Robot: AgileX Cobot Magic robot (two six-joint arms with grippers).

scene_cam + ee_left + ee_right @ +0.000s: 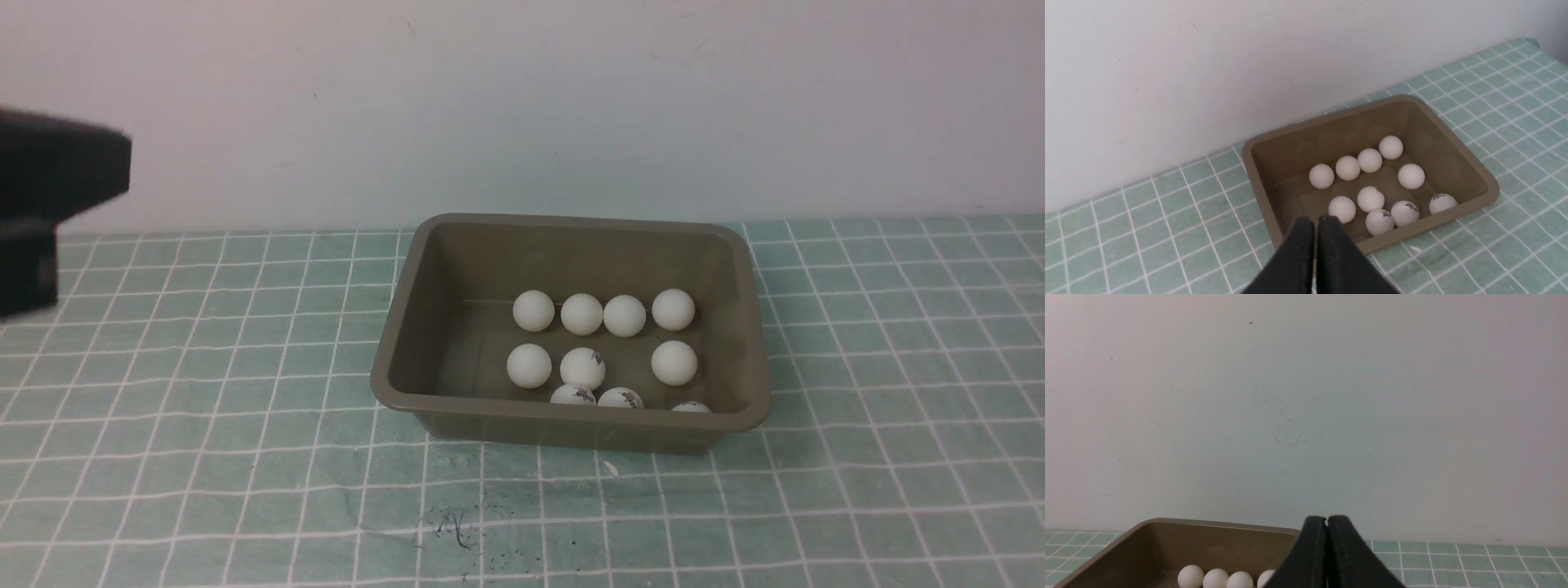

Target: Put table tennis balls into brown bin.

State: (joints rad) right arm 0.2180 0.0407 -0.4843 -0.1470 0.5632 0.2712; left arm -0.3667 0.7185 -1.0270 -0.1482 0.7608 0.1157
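- I count ten table tennis balls [1370, 199] in the left wrist view, all lying on the floor of the brown bin [406, 306], which sits on the green checked cloth [204, 457] close to the pale wall [522, 106]
- Four balls line up along the bin's far wall; the other six sit nearer me, three of them tucked against the near wall, where the front view shows only their tops
- My left gripper [1316, 222] is pinched fully together with nothing between its pads, raised high off the cloth, well to the left of the bin
- My right gripper [1326, 521] is likewise pressed together and empty, pointing at the wall with the bin's corner beside it
- In the front view, only a blurred black piece of my left arm [49, 204] shows at the edge, well apart from the bin; the right arm is out of that frame
- I see no ball loose on the cloth in any view, so I judge the loading done and the step in hand a clean retreat
- To do it well I'd keep both arms high and clear of the rolled rim, since a nudge could tip the light tub or set the balls rolling
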